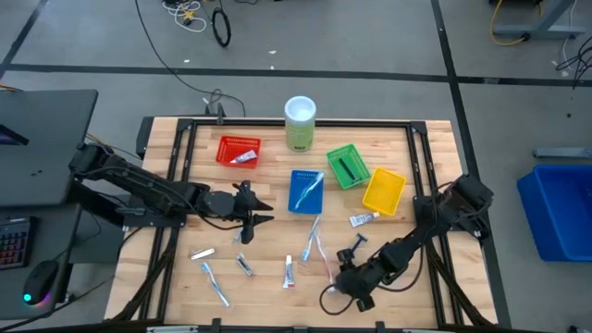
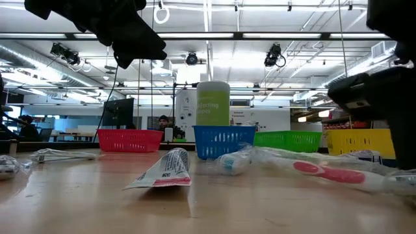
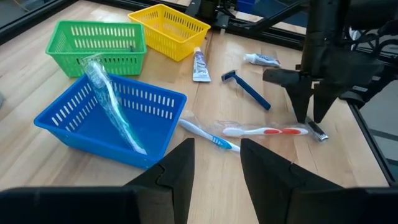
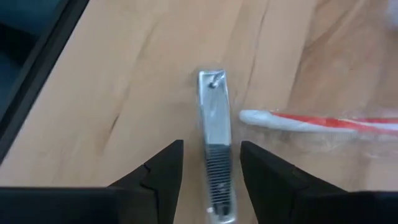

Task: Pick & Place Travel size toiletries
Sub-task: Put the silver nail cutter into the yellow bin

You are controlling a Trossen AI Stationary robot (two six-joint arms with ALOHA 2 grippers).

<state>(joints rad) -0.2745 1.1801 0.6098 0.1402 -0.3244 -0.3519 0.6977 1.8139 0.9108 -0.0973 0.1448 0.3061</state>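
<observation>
Two dark fingers of the right gripper point(image 4: 211, 165) stand apart astride a silvery nail clipper point(image 4: 213, 134) lying flat on the table point(image 1: 268, 291), not yet pinching it, low and right of centre in the high view, a red-handled toothbrush point(image 4: 323, 123) just beside it. Bare wood lies open toward the table's near edge. Left gripper point(image 1: 262, 212) hovers mid-table, fingers parted and empty, near the blue basket point(image 1: 298, 198) holding a wrapped toothbrush point(image 3: 112, 102).

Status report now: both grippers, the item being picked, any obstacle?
Right gripper low, open, fingers astride the nail clipper, not yet gripped. Left gripper open, empty, near blue basket. Red toothbrush lies close beside the clipper.
</observation>
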